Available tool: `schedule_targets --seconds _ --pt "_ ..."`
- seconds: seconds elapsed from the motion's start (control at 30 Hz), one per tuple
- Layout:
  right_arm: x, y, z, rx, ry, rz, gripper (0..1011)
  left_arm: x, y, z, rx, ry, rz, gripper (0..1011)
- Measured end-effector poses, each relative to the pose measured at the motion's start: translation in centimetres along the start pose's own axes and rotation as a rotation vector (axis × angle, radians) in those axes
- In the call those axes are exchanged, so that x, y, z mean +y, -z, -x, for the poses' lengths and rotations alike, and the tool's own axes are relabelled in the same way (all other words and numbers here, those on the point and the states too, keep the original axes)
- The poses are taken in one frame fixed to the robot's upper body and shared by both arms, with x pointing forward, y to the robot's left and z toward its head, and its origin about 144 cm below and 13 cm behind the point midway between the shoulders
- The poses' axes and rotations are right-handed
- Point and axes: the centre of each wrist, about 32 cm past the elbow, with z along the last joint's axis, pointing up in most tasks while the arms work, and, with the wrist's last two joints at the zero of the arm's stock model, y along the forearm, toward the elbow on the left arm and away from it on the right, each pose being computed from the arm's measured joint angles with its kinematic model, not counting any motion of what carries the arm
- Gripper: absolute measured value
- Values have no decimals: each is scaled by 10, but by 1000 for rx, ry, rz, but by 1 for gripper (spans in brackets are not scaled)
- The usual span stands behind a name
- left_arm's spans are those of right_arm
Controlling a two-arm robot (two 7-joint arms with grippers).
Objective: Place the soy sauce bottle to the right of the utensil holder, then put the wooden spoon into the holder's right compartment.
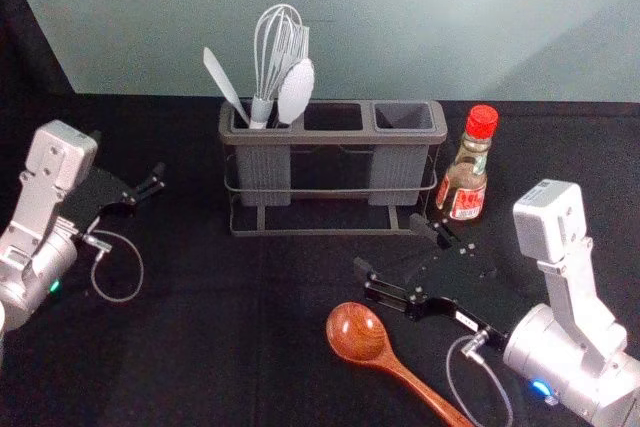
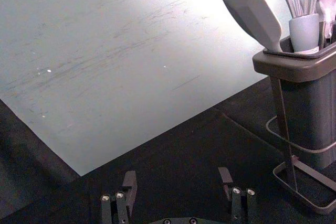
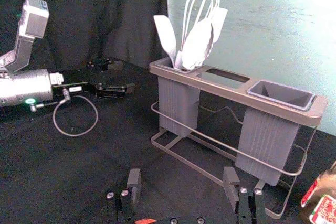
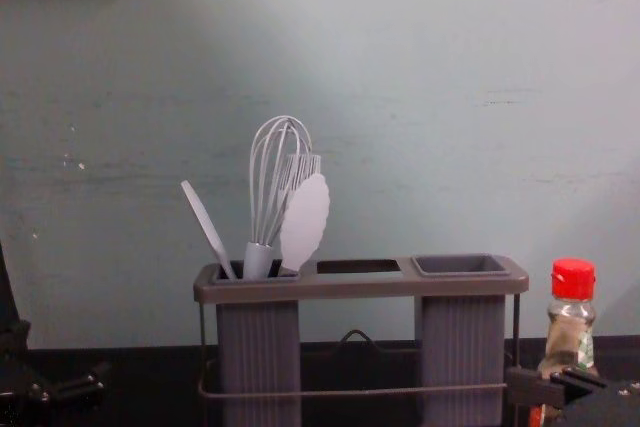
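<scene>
**Right claw spread near wooden spoon; soy sauce bottle upright to the right of utensil holder**

The right claw was low over the desk, its two fingers well separated and gripping nothing, on the near side of the holder's right end. Whether its far fingertip touched the holder's frame could not be determined.

The wooden spoon lay on the desk on the near side of that claw, bowl nearest the holder, handle slanting toward the robot's right. The soy sauce bottle, red-capped, stood on the desk just beside the holder's right end.

The holder stood upright, with the right compartment outside the spoon's reach. Its left compartment held a whisk, a spatula and a pale scalloped utensil.

The left claw was parked to the left of the holder, fingers spread, well apart from it.
</scene>
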Motion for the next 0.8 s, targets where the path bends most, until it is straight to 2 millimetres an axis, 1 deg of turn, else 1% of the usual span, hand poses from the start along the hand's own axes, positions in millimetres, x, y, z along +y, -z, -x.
schedule_targets --seconds 0.27,0.37,0.6,0.8 --pt "0 0 0 0 0 1 1000 0 0 0 0 0 0 1011" --pt "-1 -4 2 -4 -7 16 1000 0 0 0 0 0 0 1011" --pt "-5 -20 15 -12 1 113 1000 0 0 0 0 0 0 1011" --pt "-5 -33 23 -14 -16 202 1000 0 0 0 0 0 0 1011"
